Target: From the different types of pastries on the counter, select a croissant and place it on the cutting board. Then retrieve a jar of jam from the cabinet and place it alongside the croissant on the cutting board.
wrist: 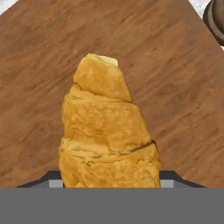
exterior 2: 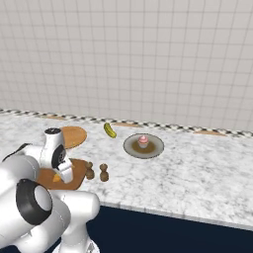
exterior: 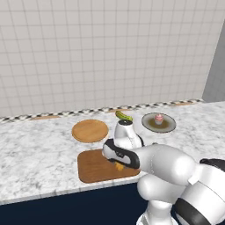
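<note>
Your gripper [exterior: 118, 166] grasps the croissant [wrist: 107, 131] over the cutting board [exterior: 94, 169]; lower gently, release toward 9 o'clock, leaving jar room.

My work top is a long white-and-grey marbled stone counter [exterior: 35, 149] over a dark blue base. Right in front of me lies a reddish-brown wooden cutting board [exterior: 94, 169] with round corners. At its twelve o'clock lies a round light wooden plate [exterior: 90, 130]. At two o'clock lies a long green-yellow vegetable [exterior: 124, 116], and past it a round dark plate [exterior: 169, 125]. Two small brown shakers [exterior 2: 97, 172] stand just beside the board at three o'clock.
</note>
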Motion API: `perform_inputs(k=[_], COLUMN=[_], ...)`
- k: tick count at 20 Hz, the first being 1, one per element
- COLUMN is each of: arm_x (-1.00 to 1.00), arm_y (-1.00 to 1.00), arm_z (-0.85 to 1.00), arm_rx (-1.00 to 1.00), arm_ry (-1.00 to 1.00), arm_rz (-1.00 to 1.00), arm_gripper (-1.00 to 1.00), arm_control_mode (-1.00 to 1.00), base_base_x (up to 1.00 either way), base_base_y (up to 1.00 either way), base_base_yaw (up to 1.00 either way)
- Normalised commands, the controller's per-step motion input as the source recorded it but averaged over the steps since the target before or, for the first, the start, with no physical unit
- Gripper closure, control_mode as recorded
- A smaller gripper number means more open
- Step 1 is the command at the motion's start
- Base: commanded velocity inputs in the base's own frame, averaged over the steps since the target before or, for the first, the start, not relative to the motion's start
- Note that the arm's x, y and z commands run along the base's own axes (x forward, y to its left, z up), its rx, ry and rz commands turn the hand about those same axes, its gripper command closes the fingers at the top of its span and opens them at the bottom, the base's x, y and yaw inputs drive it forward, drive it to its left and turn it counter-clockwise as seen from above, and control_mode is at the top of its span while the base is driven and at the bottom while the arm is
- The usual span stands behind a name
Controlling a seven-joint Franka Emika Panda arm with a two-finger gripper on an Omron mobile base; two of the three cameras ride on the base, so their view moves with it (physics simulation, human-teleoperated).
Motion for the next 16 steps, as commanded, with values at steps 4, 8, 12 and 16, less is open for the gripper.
perform_inputs(k=[4, 8, 12, 16], arm_x=[0.00, 0.02, -0.33, -0.50], arm_y=[0.00, 0.00, -0.06, -0.04], arm_z=[-0.37, -0.09, 0.25, 0.62], arm_rx=[0.00, 0.00, 0.00, 0.00], arm_ry=[-0.03, -0.04, -0.05, -0.04], arm_rz=[0.00, 0.02, 0.00, 0.00], arm_gripper=[-1.00, -1.00, -1.00, -1.00], arm_control_mode=[-1.00, -1.00, -1.00, -1.00], base_base_x=[0.00, 0.00, 0.00, 0.00], base_base_y=[0.00, 0.00, 0.00, 0.00], base_base_yaw=[0.00, 0.00, 0.00, 0.00])
